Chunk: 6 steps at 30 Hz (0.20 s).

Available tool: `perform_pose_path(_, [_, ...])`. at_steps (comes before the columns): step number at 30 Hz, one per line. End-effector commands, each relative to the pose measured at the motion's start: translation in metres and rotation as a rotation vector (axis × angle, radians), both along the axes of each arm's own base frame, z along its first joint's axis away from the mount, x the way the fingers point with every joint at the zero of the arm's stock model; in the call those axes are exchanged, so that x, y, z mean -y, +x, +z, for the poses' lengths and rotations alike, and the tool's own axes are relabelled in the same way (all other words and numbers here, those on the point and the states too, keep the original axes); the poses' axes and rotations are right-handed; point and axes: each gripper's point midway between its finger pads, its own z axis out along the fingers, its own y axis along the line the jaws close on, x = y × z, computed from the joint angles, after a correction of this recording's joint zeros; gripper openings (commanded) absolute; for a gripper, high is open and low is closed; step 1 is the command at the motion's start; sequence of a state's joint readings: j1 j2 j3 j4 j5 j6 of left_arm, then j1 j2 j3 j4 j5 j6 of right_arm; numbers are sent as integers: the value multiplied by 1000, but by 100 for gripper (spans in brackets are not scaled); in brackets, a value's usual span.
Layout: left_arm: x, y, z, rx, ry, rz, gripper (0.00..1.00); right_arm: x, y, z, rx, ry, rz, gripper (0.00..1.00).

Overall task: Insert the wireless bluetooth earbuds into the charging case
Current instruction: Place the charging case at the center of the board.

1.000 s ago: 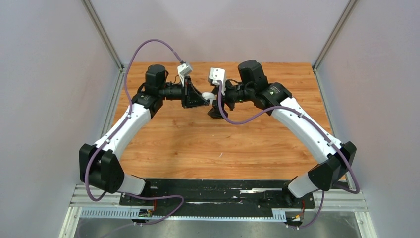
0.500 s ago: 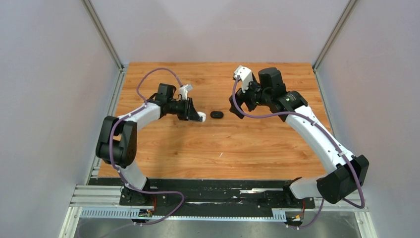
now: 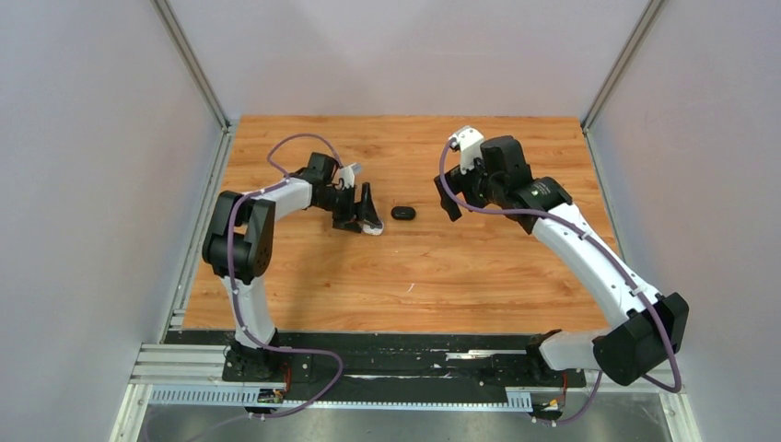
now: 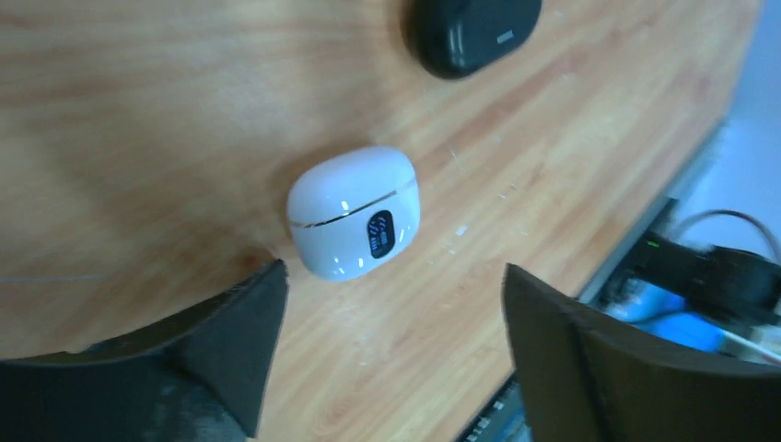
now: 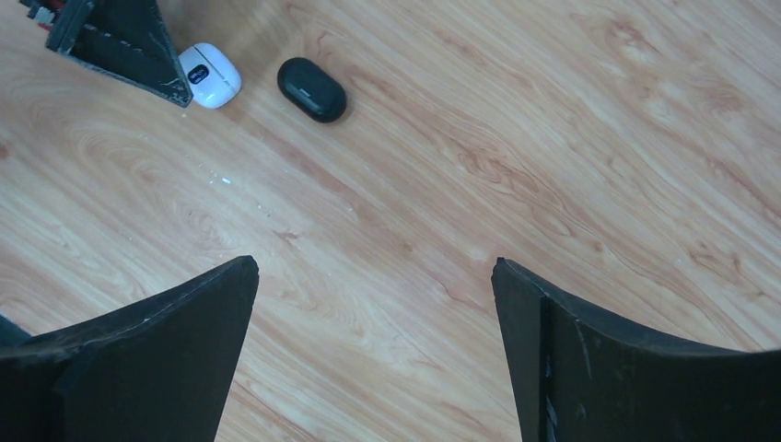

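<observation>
1 white case (image 4: pixel 355 214) down now; 1 black case (image 3: pixel 402 213); left hand (image 4: pixel 391 287), right hand (image 5: pixel 373 267) open

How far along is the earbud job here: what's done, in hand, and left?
Done, it seems: the white charging case lies shut on the table, and no earbuds show loose in any view, so they are probably inside. In hand: nothing; the left gripper is open astride the case, the right gripper open over bare wood. A shut black case lies nearby. Left: likely just retracting the arms.
</observation>
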State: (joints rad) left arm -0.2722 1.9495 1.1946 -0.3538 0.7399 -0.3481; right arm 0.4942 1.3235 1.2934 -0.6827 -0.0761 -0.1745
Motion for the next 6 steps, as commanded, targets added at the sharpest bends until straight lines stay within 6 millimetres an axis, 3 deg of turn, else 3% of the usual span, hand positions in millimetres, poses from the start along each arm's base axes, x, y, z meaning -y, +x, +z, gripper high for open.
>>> perform_pose_path(1, [-38,19,17,124,252,48,99,12,23,40,128,38,-142,100])
perform_pose_path(6, [-55,30,73,311,292,43,100,12,36,52,145,100,-193,100])
